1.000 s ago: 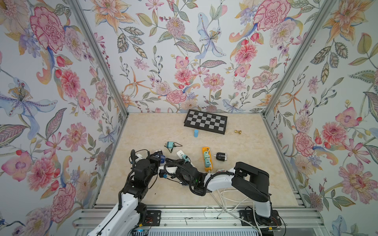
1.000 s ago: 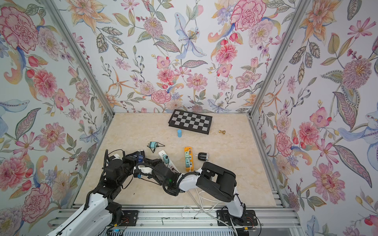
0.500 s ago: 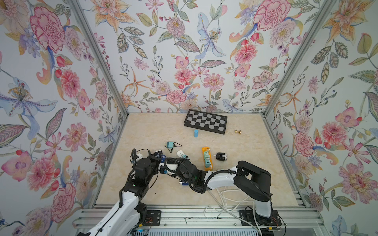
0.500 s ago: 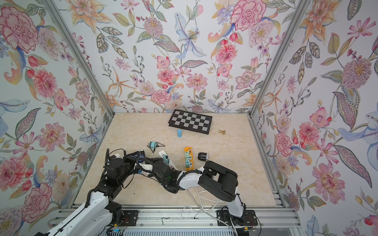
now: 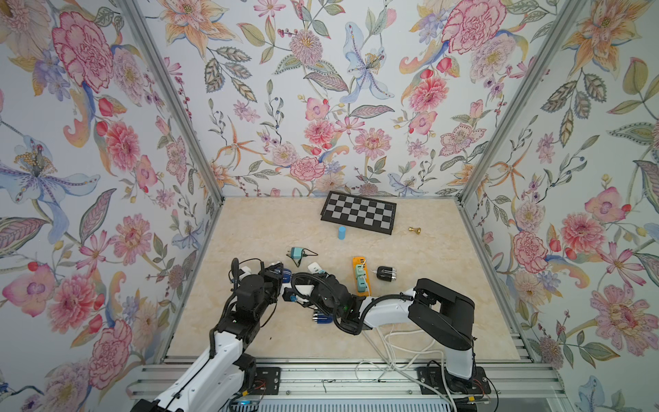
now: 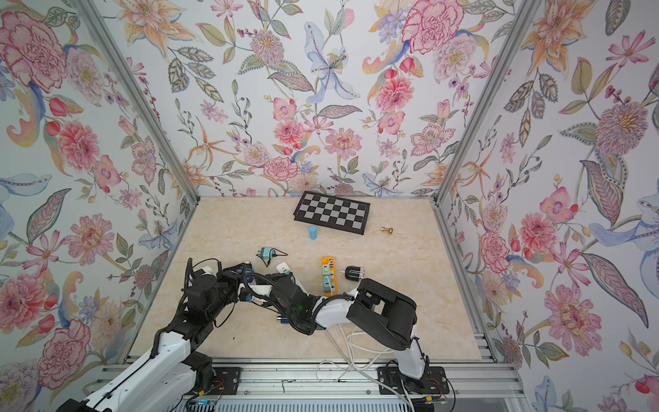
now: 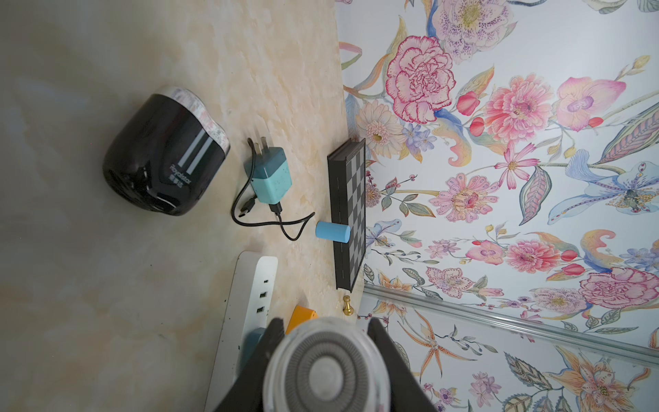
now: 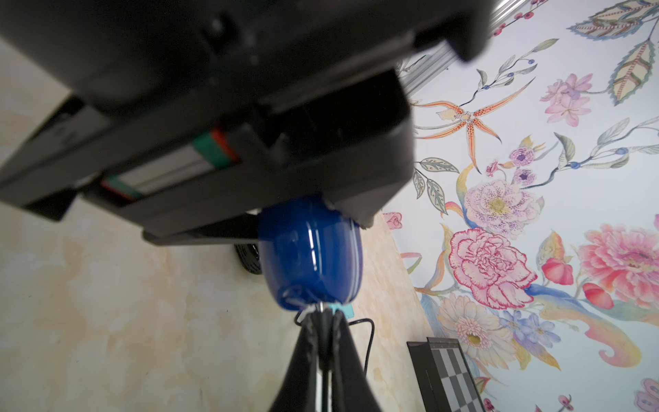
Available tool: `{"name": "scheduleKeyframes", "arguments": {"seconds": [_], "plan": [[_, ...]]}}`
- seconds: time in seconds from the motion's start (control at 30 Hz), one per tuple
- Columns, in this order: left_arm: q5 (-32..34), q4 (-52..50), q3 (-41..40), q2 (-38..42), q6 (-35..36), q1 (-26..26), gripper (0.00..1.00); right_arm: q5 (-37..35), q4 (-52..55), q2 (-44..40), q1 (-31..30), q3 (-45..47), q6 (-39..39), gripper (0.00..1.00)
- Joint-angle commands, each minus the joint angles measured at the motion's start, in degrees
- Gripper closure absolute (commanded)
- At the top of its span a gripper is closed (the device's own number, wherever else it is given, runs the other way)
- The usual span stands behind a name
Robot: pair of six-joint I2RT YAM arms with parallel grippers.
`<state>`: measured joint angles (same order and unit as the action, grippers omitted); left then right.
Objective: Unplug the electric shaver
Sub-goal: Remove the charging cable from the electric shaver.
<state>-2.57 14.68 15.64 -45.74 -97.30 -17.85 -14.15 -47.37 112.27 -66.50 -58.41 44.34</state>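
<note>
Left jaws clamp the shaver (image 7: 326, 371); your right jaws, pinching the thin plug (image 8: 322, 307) at its base, have drawn away, so the pull-out looks already under way.

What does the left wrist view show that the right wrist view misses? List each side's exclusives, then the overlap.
Left wrist only: black Royalstar device, blue cylinder, gold pawn, white power strip, and the electric shaver's round foil head gripped in the left tool.
Right wrist only: the shaver's blue body and the right tool shut on the cable plug at its base.
Both: the shaver itself, teal charger, chessboard.
</note>
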Motion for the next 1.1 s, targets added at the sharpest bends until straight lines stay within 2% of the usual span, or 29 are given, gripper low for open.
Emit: {"name": "scheduleKeyframes", "arguments": {"seconds": [0.0,0.07,0.2,0.4,0.53,0.63,0.83,0.97,1.07], "plan": [[4.41,-0.33,0.80,-0.18,1.16,0.95,1.00,-6.40,3.48,1.40,4.30,-2.33,-3.67,1.00],[4.41,-0.10,0.97,-0.32,1.22,0.88,1.00,-7.49,6.30,2.68,4.31,-4.24,-4.46,1.00],[4.06,0.36,0.71,-0.32,1.05,0.88,1.00,-6.22,3.95,2.78,4.06,-3.66,-4.90,1.00],[5.35,-1.22,-0.65,1.28,1.07,1.07,1.00,-7.76,0.53,-2.75,1.90,0.37,-0.38,1.00],[4.79,0.11,-2.25,1.30,0.88,1.20,1.00,-8.74,-0.73,-6.38,-0.03,2.94,5.33,1.00],[4.40,1.13,-2.15,0.96,0.97,1.18,1.00,-7.55,4.94,-7.01,0.12,1.43,2.05,1.00],[3.39,1.73,-1.64,0.50,2.88,1.23,1.00,-8.43,2.36,-5.58,0.11,1.60,2.42,1.00],[0.47,6.57,-3.84,-2.43,7.27,1.84,1.00,-1.72,13.01,-7.31,1.48,-0.59,-2.69,1.00],[-4.12,12.84,-5.96,-6.42,10.64,3.48,1.00,1.00,12.24,-8.51,2.08,2.23,-4.41,1.00]]}}
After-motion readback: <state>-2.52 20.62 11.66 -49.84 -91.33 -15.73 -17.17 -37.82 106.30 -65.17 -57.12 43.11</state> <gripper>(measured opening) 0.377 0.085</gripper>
